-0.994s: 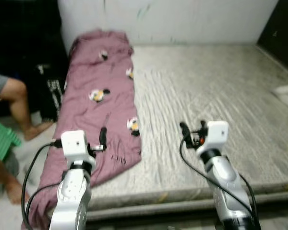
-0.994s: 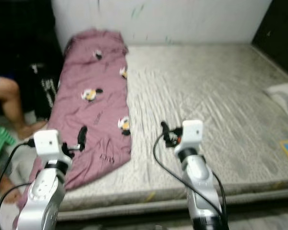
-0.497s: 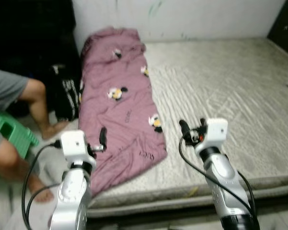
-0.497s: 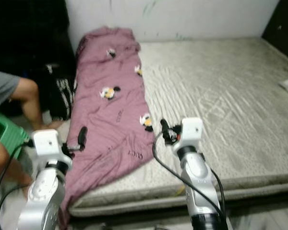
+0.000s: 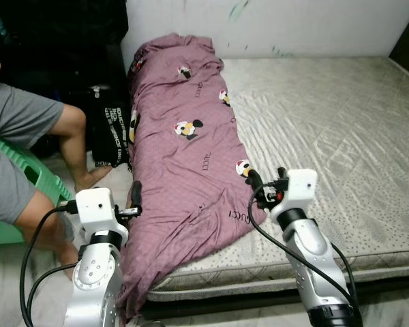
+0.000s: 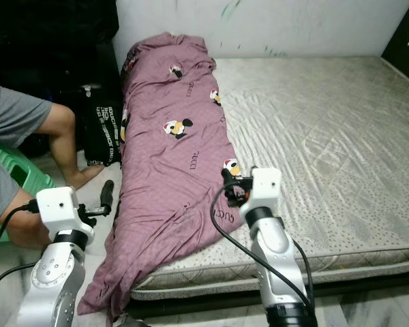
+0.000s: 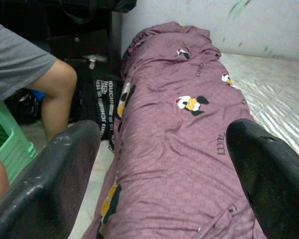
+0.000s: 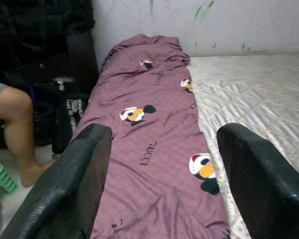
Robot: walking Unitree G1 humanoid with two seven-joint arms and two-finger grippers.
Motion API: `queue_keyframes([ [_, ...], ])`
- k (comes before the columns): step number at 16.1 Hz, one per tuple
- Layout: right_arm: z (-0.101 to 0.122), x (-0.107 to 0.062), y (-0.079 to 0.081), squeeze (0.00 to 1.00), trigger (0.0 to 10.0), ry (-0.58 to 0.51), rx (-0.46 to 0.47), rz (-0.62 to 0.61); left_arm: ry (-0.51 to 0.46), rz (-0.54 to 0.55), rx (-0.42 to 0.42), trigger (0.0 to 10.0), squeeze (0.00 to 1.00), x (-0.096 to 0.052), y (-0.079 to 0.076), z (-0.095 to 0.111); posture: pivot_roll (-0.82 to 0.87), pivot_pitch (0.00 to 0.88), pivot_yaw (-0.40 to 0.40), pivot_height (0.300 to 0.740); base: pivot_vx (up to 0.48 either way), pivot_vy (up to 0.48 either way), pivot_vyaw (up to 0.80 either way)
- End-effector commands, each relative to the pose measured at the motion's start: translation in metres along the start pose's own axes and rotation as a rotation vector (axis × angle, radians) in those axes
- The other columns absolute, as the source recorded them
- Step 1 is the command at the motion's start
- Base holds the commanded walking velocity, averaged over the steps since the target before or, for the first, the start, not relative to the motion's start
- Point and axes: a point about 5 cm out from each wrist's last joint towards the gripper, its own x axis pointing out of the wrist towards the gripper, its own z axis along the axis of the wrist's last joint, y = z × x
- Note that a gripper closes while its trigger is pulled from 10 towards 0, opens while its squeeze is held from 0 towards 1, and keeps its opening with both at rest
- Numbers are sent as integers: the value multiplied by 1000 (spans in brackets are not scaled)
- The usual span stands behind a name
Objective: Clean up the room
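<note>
A long mauve blanket [image 5: 191, 157] with cartoon prints lies bunched along the left edge of a bare grey mattress [image 5: 341, 136], its near end hanging over the mattress corner toward the floor. My left gripper [image 5: 134, 196] is held up in front of me, left of the blanket's hanging end, open with nothing in it. My right gripper [image 5: 259, 182] is raised over the blanket's near right edge, also open and holding nothing. Both wrist views look along the blanket [image 7: 179, 144] toward the wall, between their spread black fingers [image 8: 74, 179].
A person in grey [image 5: 20, 157] sits on a green plastic stool [image 5: 34, 184] at the left, bare legs on the floor beside the bed. A black printed bag [image 5: 112, 136] stands between the person and the mattress. A white wall [image 5: 293, 27] backs the bed.
The camera has swung left and moved closer, so the blanket and the person now sit further right and larger. Both grippers keep the same raised, open pose.
</note>
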Motion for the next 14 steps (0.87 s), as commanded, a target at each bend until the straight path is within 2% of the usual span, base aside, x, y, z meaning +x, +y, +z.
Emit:
queue_keyframes([
  [1,4,-2,-6,0,10000,-13,-3,-24,-10,-3,3,10000,0,-2,0,3,-46,52,-5,740,0,0,0],
  [3,3,-5,-10,0,10000,-6,-9,-38,-10,15,16,10000,0,-3,3,4,-46,52,-5,740,0,0,0],
  [4,2,-6,-12,0,10000,2,-1,-49,-21,13,6,10000,0,-5,4,5,-51,53,-1,740,0,0,-800],
  [7,2,-6,-12,0,10000,-3,-8,-47,-31,-61,-15,10000,0,-8,-1,5,-47,50,0,740,0,0,-638],
  [8,2,-6,-11,0,10000,-3,-8,-45,-46,-54,16,10000,0,-8,-1,7,-47,50,1,740,0,0,0],
  [9,3,-5,-11,0,10000,-5,-7,-45,-42,-61,-1,10000,0,-9,-2,7,-46,50,0,740,0,0,0],
  [12,4,-6,-11,0,10000,-7,-6,-48,-31,-11,13,10000,0,-9,3,6,-43,58,-1,740,0,0,0],
  [14,4,-4,-11,0,10000,-7,-1,-49,-35,-16,26,10000,0,-8,3,7,-42,61,-1,740,0,0,0],
])
